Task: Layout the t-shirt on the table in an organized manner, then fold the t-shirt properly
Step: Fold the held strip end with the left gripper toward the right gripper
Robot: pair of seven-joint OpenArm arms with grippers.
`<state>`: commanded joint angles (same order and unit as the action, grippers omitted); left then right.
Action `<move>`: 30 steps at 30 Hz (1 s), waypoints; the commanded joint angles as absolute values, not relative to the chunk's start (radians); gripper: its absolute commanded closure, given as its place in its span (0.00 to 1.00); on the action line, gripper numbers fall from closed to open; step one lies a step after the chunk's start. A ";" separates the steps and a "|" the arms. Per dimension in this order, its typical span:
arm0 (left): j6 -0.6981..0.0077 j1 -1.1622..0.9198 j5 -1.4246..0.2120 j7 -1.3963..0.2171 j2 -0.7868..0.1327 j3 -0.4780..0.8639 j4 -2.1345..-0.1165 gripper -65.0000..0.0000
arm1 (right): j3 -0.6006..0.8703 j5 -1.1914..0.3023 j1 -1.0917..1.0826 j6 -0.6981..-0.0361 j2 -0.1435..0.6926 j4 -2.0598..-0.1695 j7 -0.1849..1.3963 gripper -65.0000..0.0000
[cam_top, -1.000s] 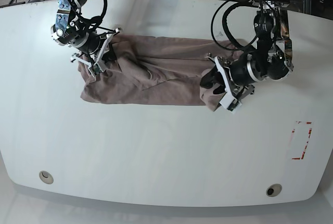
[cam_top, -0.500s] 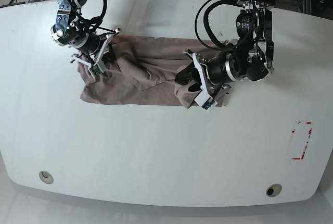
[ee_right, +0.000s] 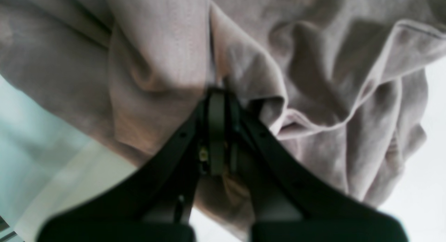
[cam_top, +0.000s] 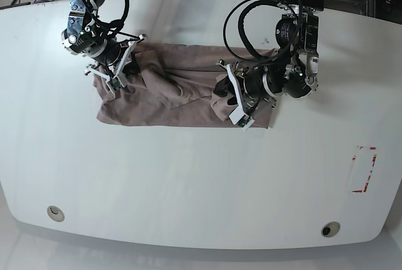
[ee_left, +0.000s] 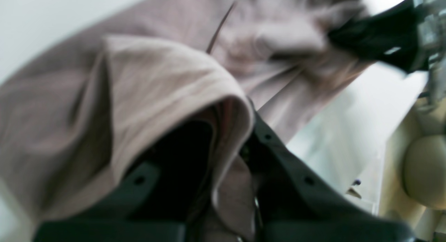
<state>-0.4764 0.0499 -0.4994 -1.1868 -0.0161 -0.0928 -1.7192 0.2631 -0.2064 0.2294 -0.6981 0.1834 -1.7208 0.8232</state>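
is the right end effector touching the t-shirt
Touching. The right wrist view shows the right end effector shut, with a fold of the t-shirt pinched between its fingers.

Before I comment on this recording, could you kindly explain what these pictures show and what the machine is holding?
A two-armed robot is working over a white table. One picture looks down from above; the other two come from cameras mounted at each wrist, looking along the fingers. A brownish t-shirt lies rumpled on the table. The left gripper pinches one end of it, folded over towards the middle; the right gripper clamps the other end. Close up, cloth sits between the closed fingers.
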 joint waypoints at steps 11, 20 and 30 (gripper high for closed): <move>-0.481 0.048 -0.499 -1.187 -0.024 -0.097 -1.719 1.00 | 0.260 -0.206 0.229 -0.698 0.183 -1.721 0.823 0.98; -0.478 0.062 -0.499 -1.187 0.031 -0.101 -1.713 0.93 | 0.260 -0.206 0.229 -0.698 0.183 -1.721 0.823 0.98; -0.478 0.090 -0.498 -1.190 0.067 -0.099 -1.712 0.57 | 0.260 -0.206 0.229 -0.698 0.183 -1.721 0.823 0.98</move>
